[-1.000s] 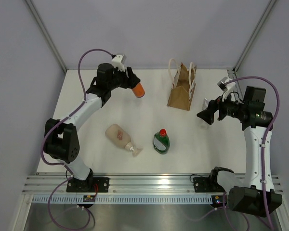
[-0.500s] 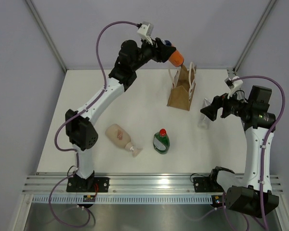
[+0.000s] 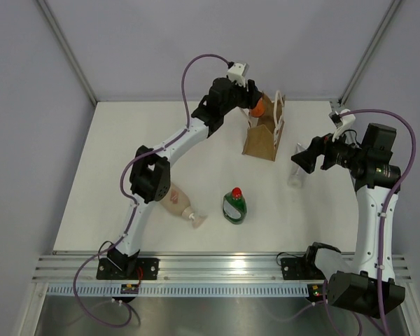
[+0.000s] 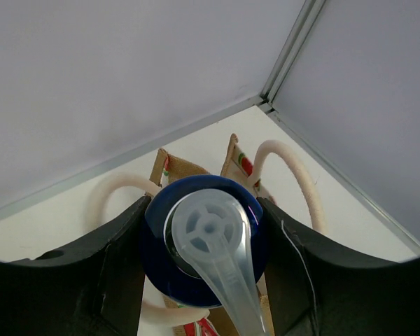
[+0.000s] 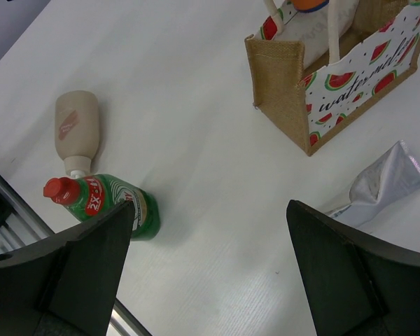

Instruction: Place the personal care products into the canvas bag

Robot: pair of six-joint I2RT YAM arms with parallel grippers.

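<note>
My left gripper [image 3: 253,102] is shut on the orange bottle [image 3: 256,108] and holds it over the open mouth of the canvas bag [image 3: 263,137]. In the left wrist view its blue cap [image 4: 204,250] sits between my fingers, with the bag's cream handles [image 4: 287,168] beneath. My right gripper [image 3: 302,161] is open and empty, above the table right of the bag. The silver-white tube [image 5: 374,183] lies by the bag's right side. The green bottle [image 3: 234,205] stands at front centre. The beige pump bottle [image 3: 175,198] lies on its side to its left.
The bag [image 5: 315,77] shows a watermelon print in the right wrist view. Grey walls close the table's back and sides. A metal rail [image 3: 217,267] runs along the front edge.
My left arm has carried the orange bottle from the back left, rightward and over the bag's mouth. My right gripper has shifted slightly to the right.
</note>
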